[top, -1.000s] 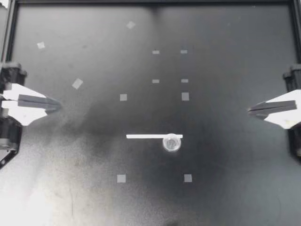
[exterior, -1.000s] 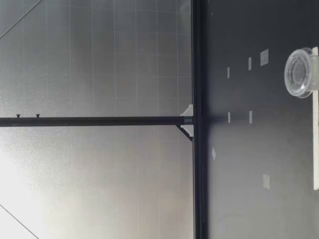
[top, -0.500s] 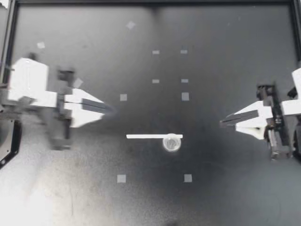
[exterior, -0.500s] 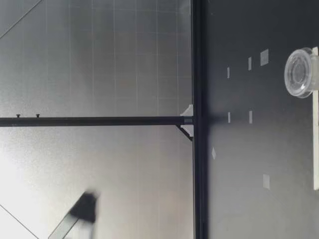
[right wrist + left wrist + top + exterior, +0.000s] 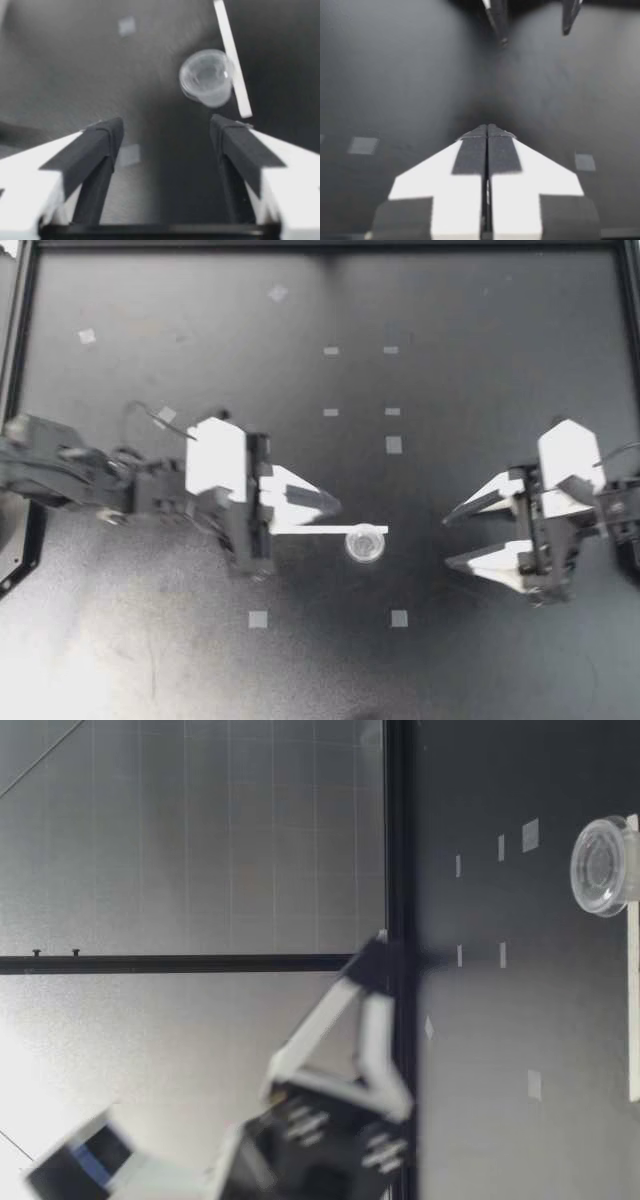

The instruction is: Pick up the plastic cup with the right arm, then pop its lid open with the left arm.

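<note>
Between clenched left hand [image 5: 337,506] and released right hand [image 5: 447,541] sits cup [image 5: 365,543] beside white strip [image 5: 325,529].

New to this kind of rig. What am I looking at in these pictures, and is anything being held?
Two robot arms work at a dark table, each ending in a two-fingered gripper. One camera looks straight down, one across at table height, and one sits on each wrist. The left gripper is shut and empty, near a white strip. The right gripper is open and empty. Between them stands a small clear cup, beside the strip. Grey tape squares dot the table.
</note>
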